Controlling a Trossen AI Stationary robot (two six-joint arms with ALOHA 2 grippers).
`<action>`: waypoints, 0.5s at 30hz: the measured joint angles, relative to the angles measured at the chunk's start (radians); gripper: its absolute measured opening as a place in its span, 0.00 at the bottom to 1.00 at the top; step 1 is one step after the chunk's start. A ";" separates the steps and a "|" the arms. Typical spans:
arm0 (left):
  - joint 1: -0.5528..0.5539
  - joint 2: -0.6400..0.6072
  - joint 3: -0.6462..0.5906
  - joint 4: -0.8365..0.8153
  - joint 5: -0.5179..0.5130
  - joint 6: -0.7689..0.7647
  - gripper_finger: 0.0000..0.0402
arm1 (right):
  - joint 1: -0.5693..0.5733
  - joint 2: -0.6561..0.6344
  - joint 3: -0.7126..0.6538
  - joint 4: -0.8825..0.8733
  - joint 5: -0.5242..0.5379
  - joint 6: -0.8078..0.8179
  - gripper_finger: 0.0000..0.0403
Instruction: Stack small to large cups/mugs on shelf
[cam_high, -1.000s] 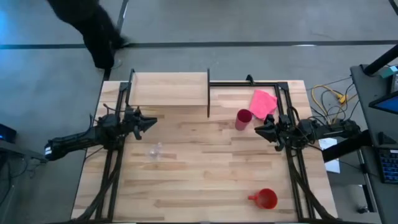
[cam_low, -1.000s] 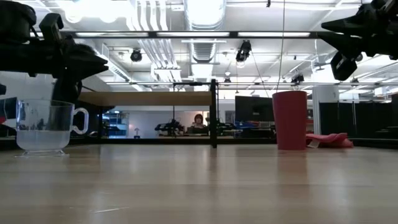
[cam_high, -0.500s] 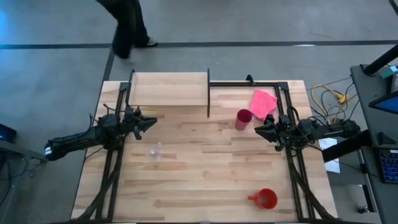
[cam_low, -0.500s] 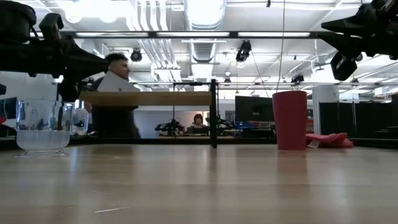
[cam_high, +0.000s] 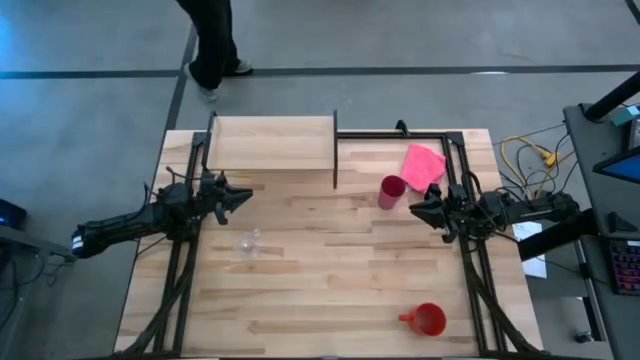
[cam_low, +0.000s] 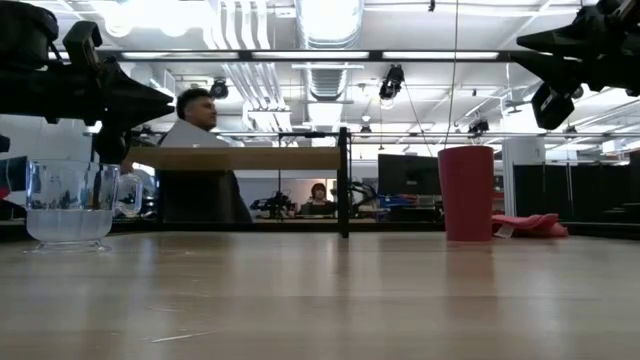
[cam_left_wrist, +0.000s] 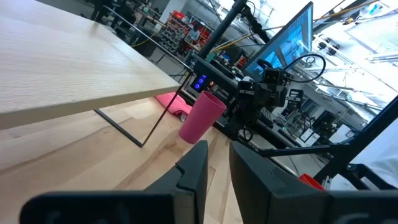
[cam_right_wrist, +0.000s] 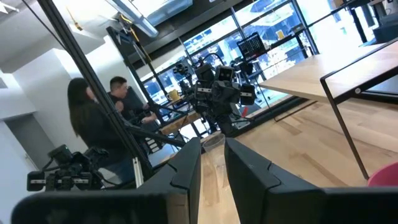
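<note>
The clear glass cup (cam_high: 250, 242) stands on the table's left part, also in the low view (cam_low: 68, 205). The magenta tumbler (cam_high: 392, 191) stands upright right of the shelf (cam_high: 272, 143); it also shows in the left wrist view (cam_left_wrist: 202, 118). The red mug (cam_high: 428, 320) stands near the front right. My left gripper (cam_high: 243, 197) hovers slightly open above the table, just beyond the glass cup. My right gripper (cam_high: 413, 208) hovers slightly open, just right of the tumbler. Both touch nothing.
A pink cloth (cam_high: 423, 165) lies behind the tumbler. The shelf's black post (cam_high: 335, 150) stands at its right end. A person (cam_high: 212, 40) is on the floor beyond the table's far edge. Bare planks (cam_high: 330, 270) lie between the cups.
Both arms and all three cups have kept still. A person has walked along the floor beyond the table's far edge, toward the right.
</note>
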 joint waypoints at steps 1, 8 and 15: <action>0.000 0.000 0.000 0.000 0.000 0.000 0.13 | 0.000 0.000 0.000 0.000 0.000 0.000 0.17; 0.000 0.000 0.000 0.000 0.000 0.000 0.13 | 0.000 0.000 0.000 0.000 0.000 0.000 0.17; 0.000 0.000 0.000 0.000 0.000 0.000 0.13 | 0.000 0.000 0.000 -0.001 0.000 0.000 0.17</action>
